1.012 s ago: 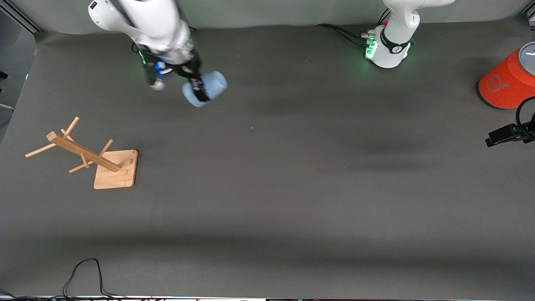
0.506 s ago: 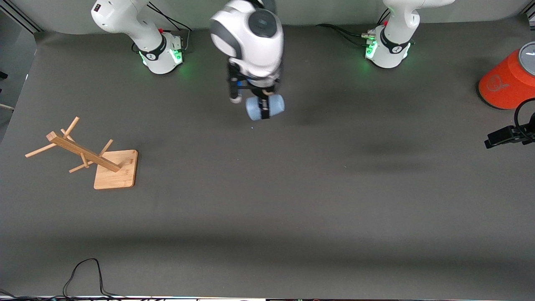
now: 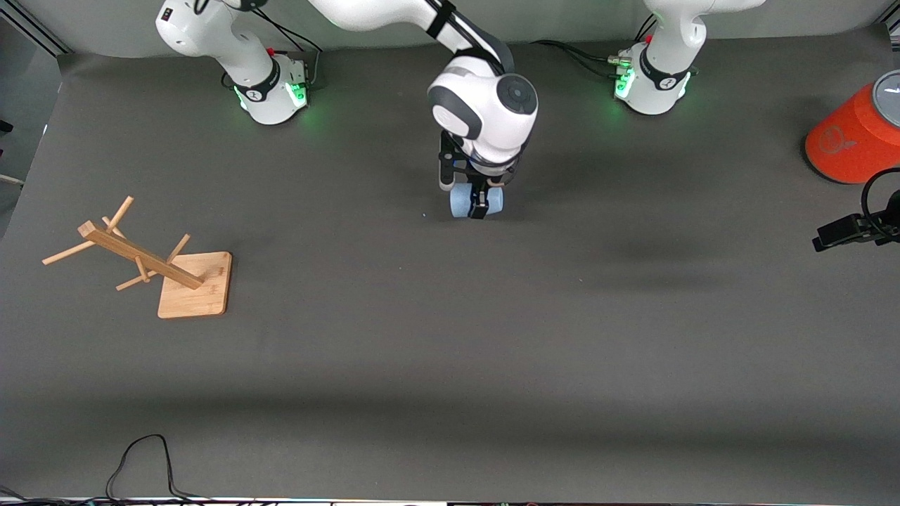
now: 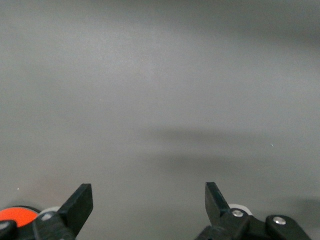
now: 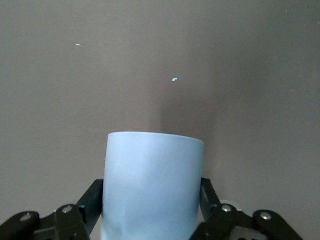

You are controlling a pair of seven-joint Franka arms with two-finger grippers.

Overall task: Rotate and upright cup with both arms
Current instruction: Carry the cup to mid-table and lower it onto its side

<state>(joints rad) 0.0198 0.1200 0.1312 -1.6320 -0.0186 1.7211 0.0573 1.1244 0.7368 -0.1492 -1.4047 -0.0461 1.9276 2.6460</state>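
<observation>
The pale blue cup (image 3: 464, 202) lies sideways in my right gripper (image 3: 479, 202), low over the table's middle, between the two arm bases. I cannot tell if it touches the mat. In the right wrist view the black fingers (image 5: 95, 197) clamp both sides of the cup (image 5: 152, 180), so my right gripper (image 5: 152, 202) is shut on it. My left gripper (image 4: 149, 194) is open and empty over bare grey mat. The left arm rises from its base (image 3: 654, 81) out of the front view.
A wooden peg rack (image 3: 165, 270) stands toward the right arm's end of the table. An orange cylinder with a grey lid (image 3: 854, 140) stands at the left arm's end, with a black cabled part (image 3: 847, 230) beside it. A cable (image 3: 140, 460) lies at the near edge.
My right arm has swung the cup from beside its own base to the table's middle and brought it down low. The black cabled part has shifted slightly.
</observation>
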